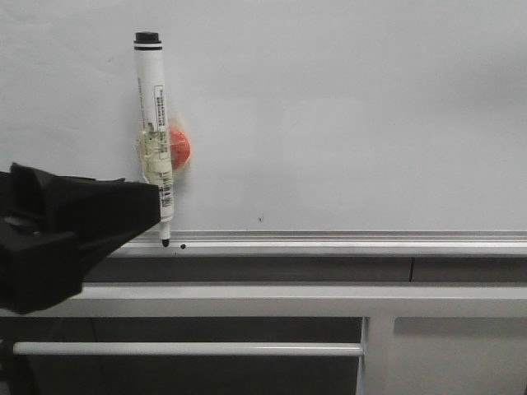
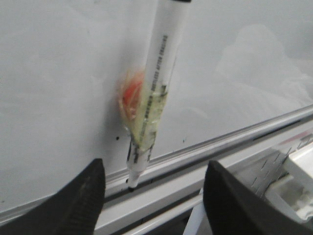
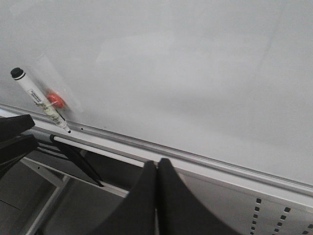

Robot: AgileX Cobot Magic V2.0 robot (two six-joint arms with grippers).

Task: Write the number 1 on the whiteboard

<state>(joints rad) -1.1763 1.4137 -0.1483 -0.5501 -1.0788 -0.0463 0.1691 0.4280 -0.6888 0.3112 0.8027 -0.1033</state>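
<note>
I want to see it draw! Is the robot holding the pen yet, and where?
No, nothing is held. The marker hangs on the whiteboard, taped to an orange magnet. The left gripper is open around its tip, not touching. The right gripper is shut and empty.

Both grippers were matte black plastic: the left gripper [image 2: 154, 196] had blunt wedge fingers [image 2: 80, 203]; the right gripper [image 3: 157, 196] tapered.

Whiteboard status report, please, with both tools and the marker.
Left tool open, short of marker. Right tool shut, empty. Whiteboard blank, no stroke yet. Marker taped upright with an orange blob, tip at the rail.
</note>
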